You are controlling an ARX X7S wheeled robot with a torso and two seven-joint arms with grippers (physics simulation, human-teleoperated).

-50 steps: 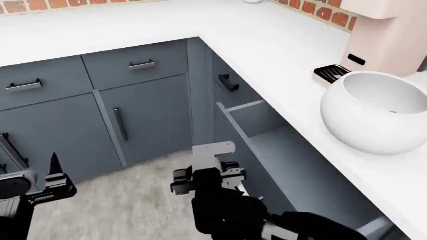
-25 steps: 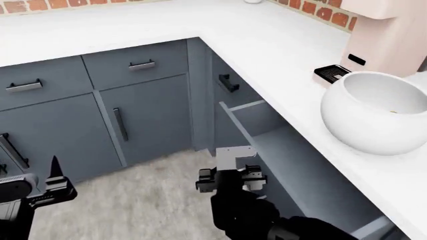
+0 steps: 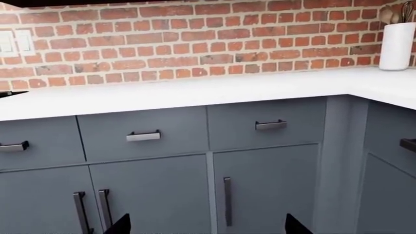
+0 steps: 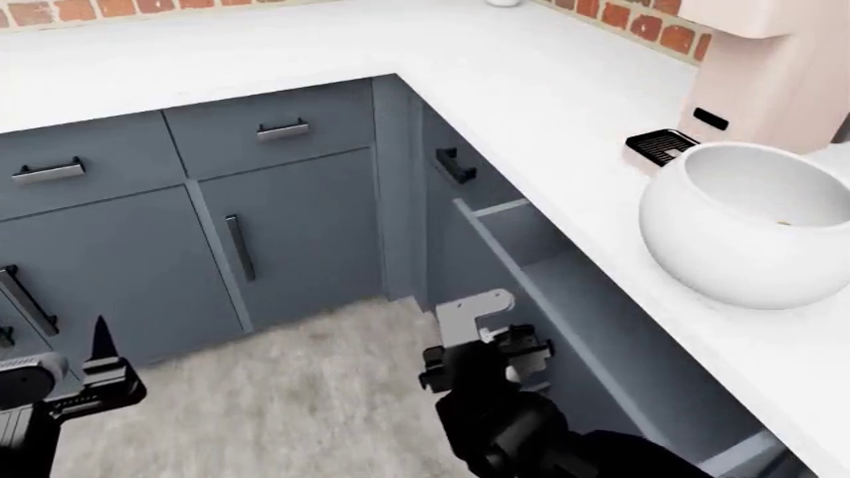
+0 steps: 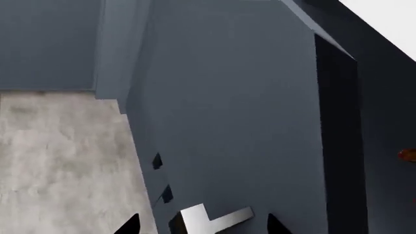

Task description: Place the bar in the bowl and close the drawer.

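The white globe-shaped bowl (image 4: 738, 224) stands on the counter at the right, beside the pink coffee machine. A small yellowish speck (image 4: 783, 222) lies inside it; I cannot tell whether it is the bar. The slate-grey drawer (image 4: 584, 319) stands partly open under that counter. My right gripper (image 4: 485, 351) is open against the drawer front (image 5: 227, 122). Its fingertips straddle a pale L-shaped handle piece (image 5: 211, 218) there. The right gripper also shows in the right wrist view (image 5: 202, 227). My left gripper (image 4: 94, 373) is open and empty at the lower left, facing the cabinet fronts (image 3: 208, 229).
The pink coffee machine (image 4: 777, 70) with a black drip tray (image 4: 660, 146) stands behind the bowl. Closed grey drawers and doors (image 4: 266, 199) line the back wall. A white utensil holder (image 3: 398, 46) stands on the counter corner. A small orange spot (image 5: 408, 155) shows in the dark gap beside the drawer.
My right gripper has moved right with the handle piece. The drawer front has slid right, toward its cabinet. The left gripper has dropped slightly.
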